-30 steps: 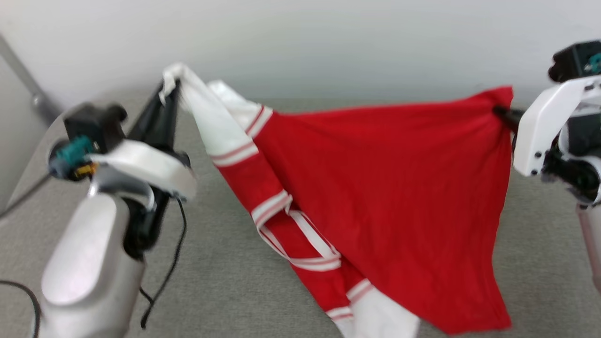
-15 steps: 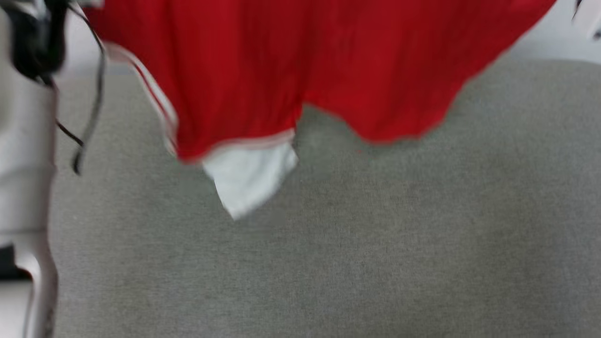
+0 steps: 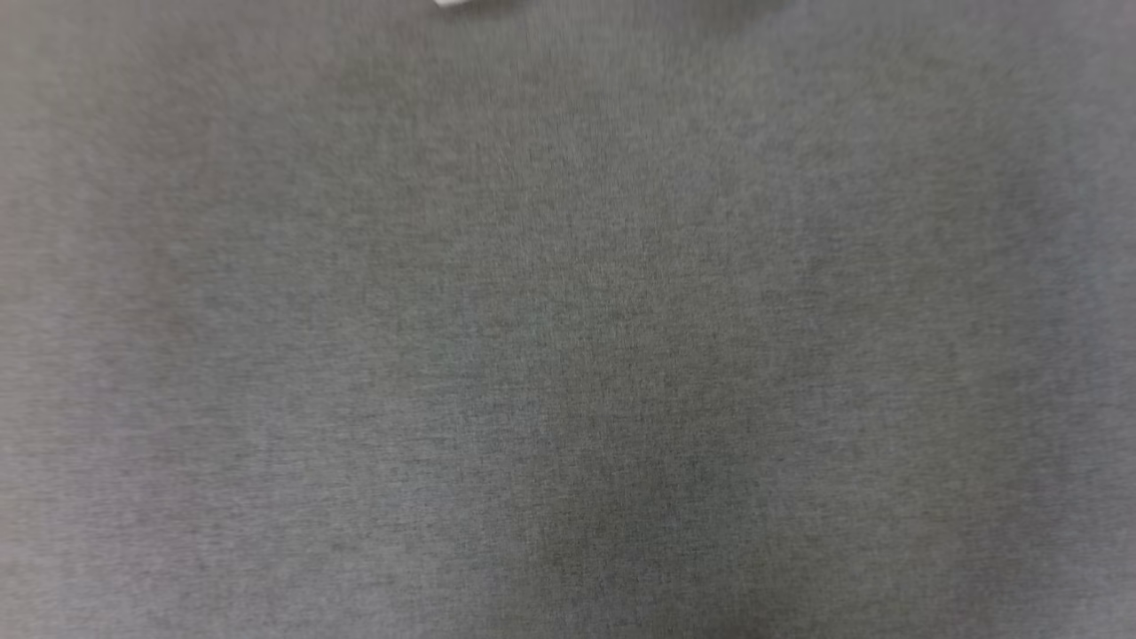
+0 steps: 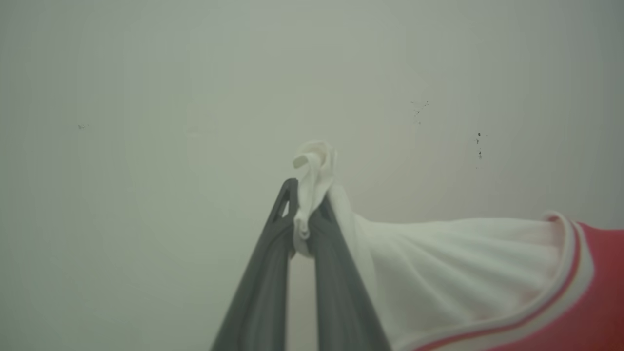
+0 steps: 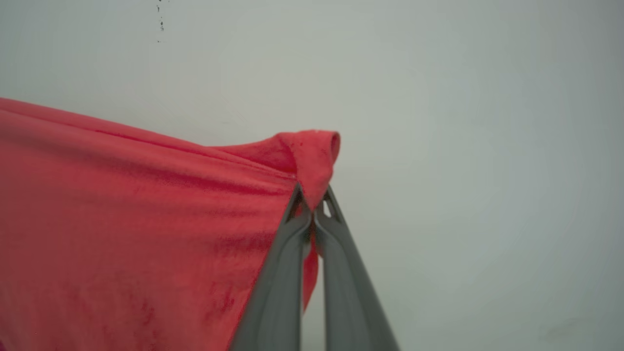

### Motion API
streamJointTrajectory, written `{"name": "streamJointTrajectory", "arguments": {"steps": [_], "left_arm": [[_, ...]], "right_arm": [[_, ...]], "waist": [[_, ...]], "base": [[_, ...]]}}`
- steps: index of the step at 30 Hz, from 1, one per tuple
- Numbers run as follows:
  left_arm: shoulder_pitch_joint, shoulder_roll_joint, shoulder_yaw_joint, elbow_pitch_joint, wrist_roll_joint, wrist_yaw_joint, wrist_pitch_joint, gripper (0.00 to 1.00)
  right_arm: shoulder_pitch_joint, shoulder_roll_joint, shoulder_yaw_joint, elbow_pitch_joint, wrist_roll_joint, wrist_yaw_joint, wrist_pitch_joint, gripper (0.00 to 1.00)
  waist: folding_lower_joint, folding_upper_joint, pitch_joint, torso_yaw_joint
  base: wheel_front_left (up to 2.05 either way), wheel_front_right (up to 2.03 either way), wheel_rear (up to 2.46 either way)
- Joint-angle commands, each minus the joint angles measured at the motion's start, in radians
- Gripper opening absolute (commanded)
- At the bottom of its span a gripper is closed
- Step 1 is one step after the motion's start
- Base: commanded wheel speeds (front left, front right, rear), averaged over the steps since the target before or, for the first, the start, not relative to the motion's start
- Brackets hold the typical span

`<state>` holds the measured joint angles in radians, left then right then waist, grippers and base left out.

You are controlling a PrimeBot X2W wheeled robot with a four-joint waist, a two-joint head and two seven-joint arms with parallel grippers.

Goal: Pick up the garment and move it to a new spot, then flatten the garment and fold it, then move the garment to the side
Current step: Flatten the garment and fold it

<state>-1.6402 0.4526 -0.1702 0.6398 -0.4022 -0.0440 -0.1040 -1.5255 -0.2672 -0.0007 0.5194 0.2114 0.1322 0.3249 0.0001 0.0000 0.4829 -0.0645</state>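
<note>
The left gripper [image 4: 303, 210] has its dark fingers pinched shut on a bunched white sleeve of the red basketball-style jersey with white, red-striped trim [image 4: 592, 302]. The right gripper [image 5: 313, 204] has its fingers closed tight on a red corner. The jersey hangs spread between them before a pale wall [image 4: 146, 97], apparently lifted clear of the grey fabric-covered counter [image 3: 568, 355]. Pick-up looks done and the move is under way. Laying down, flattening, folding and shifting aside remain.

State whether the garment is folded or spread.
Spread, not folded: the garment stretches between the left tool, shut on its white sleeve, and the right tool, shut on a red corner.
</note>
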Motion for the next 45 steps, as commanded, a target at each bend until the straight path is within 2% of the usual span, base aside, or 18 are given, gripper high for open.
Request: {"name": "streamJointTrajectory", "arguments": {"steps": [1,14,23,29,35,39,45], "left_arm": [[-0.037,0.024,0.010,0.012,0.005,0.003,-0.011,0.00],[-0.134,0.032,0.015,0.109,-0.016,-0.016,-0.072,0.00],[-0.096,0.008,0.005,0.202,-0.044,-0.045,-0.110,0.00],[-0.019,-0.026,0.007,0.259,-0.091,-0.068,-0.133,0.00],[0.132,-0.059,0.000,0.280,-0.148,-0.082,-0.149,0.00],[0.299,-0.069,-0.003,0.263,-0.191,-0.085,-0.156,0.00],[0.637,-0.082,-0.015,0.187,-0.265,-0.085,-0.161,0.00]], "right_arm": [[-0.044,-0.010,0.000,0.028,-0.007,-0.003,-0.027,0.00],[-0.228,-0.001,0.094,0.202,0.022,-0.003,-0.198,0.00],[-0.228,0.002,0.168,0.316,0.076,-0.002,-0.268,0.00],[-0.158,-0.002,0.221,0.388,0.117,-0.002,-0.316,0.00],[-0.025,-0.025,0.288,0.415,0.173,-0.002,-0.357,0.00],[0.121,-0.047,0.335,0.400,0.220,-0.002,-0.386,0.00],[0.403,-0.087,0.378,0.352,0.290,-0.003,-0.409,0.00]], "waist": [[-0.0001,0.0000,0.108,-0.010],[-0.0001,0.0000,0.261,-0.013],[-0.0001,0.0000,0.301,0.001],[-0.0001,0.0000,0.262,0.016],[-0.0001,0.0000,0.182,0.042],[-0.0001,0.0000,0.094,0.055],[-0.0001,0.0000,-0.065,0.069]], "base": [[0.00,0.00,0.00],[0.00,0.00,0.00],[0.00,0.00,0.00],[0.00,0.00,0.00],[0.00,0.00,0.00],[0.00,0.00,0.00],[0.00,0.00,0.00]]}}
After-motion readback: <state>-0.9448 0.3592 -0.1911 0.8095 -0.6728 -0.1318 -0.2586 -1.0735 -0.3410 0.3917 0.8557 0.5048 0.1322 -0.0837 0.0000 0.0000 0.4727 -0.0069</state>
